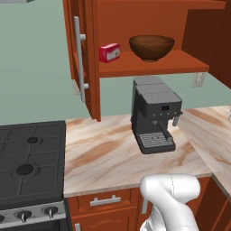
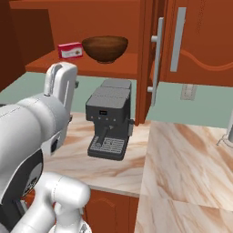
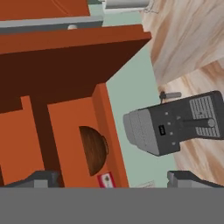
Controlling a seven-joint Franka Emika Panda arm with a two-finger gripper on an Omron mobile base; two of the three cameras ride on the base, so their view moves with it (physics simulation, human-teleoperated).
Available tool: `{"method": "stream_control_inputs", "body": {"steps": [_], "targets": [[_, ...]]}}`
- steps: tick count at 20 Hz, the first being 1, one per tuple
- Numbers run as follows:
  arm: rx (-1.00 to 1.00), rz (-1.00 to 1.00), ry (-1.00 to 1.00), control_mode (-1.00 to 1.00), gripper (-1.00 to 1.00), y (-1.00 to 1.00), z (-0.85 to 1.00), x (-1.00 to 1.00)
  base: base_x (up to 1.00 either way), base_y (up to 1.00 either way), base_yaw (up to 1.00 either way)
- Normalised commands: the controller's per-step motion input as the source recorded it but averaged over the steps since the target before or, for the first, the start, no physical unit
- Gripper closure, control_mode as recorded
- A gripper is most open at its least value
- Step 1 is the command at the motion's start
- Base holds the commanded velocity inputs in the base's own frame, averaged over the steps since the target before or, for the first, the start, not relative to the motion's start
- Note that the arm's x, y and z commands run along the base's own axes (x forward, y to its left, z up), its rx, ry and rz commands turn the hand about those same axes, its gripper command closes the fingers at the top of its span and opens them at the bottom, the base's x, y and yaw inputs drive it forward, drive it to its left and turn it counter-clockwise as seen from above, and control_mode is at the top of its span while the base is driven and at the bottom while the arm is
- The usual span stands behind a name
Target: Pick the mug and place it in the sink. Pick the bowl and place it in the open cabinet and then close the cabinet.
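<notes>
The bowl (image 1: pixel 151 47) stood upright on the shelf of the open cabinet (image 1: pixel 149 63), rim up, beside a small red box (image 1: pixel 109 52) to its left. In the hand view, rolled sideways, the whole bowl showed from the side, and the red box was cut off at the bottom. The cabinet's left door (image 1: pixel 83 54) hung open, seen nearly edge-on in the left base view, its silver bar handle (image 1: pixel 79 52) running vertically. The right door's handle (image 2: pixel 157 59) showed in the right base view.

A grey coffee machine (image 1: pixel 153 113) sat on the marble counter (image 1: pixel 103 158) below the shelf, its drip tray facing the robot. A black stove (image 1: pixel 29 162) was cut off at the left edge.

The arm rose in a bend close to the right base camera, its white links hiding the counter's left part. The gripper (image 3: pixel 116 178) was released, its two tips wide apart with nothing between them, well short of the cabinet and aimed toward the shelf and coffee machine. A grey object at the right edge of the right base view was too cropped to identify.
</notes>
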Motion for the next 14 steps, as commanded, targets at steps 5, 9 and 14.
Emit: {"method": "stream_control_inputs", "body": {"steps": [5,9,14], "targets": [[0.05,0.00,-0.01,-1.00,-1.00,-0.37,0.00,-0.13,0.00,0.00,0.00],[0.03,0.00,-0.08,-1.00,-1.00,-0.35,0.00,-0.34,0.00,0.00,0.00],[0.03,0.00,-0.06,-1.00,-1.00,-0.44,0.00,-0.24,0.00,0.00,0.00]]}}
